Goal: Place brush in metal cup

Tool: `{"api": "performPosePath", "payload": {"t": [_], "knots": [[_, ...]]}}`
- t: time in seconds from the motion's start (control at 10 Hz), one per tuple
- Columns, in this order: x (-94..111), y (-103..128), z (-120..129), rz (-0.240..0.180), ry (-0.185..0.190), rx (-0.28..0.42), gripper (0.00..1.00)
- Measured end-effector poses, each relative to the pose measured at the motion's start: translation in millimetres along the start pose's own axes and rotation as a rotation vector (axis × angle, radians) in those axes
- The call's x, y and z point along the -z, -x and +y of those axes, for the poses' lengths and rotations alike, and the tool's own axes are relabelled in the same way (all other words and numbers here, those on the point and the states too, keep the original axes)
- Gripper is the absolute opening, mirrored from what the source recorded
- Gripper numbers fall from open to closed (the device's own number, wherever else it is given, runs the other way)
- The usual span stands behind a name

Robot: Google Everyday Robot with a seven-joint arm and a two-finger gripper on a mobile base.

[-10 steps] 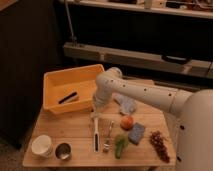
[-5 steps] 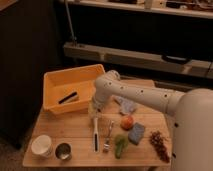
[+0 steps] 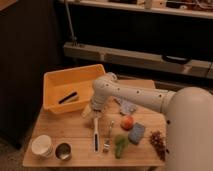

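My gripper (image 3: 92, 111) hangs low over the wooden table (image 3: 75, 131), just in front of the yellow bin (image 3: 52, 82). It sits at the end of my white arm (image 3: 131, 95), which reaches in from the right. Whether the gripper is open or closed cannot be told from this view, nor whether it has hold of anything.

The brush (image 3: 96, 134) lies flat on the table near its middle. It is a long, slim, pale stick running from far to near, with a darker stretch along its nearer half. Its far end sits right at my gripper, and contact between the two cannot be judged.

The metal cup (image 3: 63, 151) stands upright at the near left corner of the table. It is small, round and shiny, with a dark inside, and it is apart from the brush. A slightly larger white cup (image 3: 42, 145) stands just to its left.

A fork (image 3: 107, 138) lies just right of the brush and parallel to it. Further right are an orange-red fruit (image 3: 127, 122), a blue sponge (image 3: 136, 133), a green item (image 3: 120, 145) and a dark bunch of grapes (image 3: 158, 140). A grey-blue cloth (image 3: 127, 106) lies under my arm. A flat black bar (image 3: 67, 97) rests inside the bin.
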State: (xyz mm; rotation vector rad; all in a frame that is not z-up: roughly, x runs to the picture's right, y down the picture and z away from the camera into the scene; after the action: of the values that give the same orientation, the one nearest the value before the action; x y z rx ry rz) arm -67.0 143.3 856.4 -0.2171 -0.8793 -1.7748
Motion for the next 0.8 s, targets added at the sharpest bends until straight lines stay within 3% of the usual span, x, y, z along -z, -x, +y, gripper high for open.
{"api": "performPosePath", "payload": {"t": [0.2, 0.3, 0.8], "knots": [[-11, -1, 3, -0.011, 0.011, -0.028, 0.8], [-17, -2, 8, -0.008, 0.028, -0.067, 0.75], [-22, -5, 11, 0.003, 0.075, -0.118, 0.26]]}}
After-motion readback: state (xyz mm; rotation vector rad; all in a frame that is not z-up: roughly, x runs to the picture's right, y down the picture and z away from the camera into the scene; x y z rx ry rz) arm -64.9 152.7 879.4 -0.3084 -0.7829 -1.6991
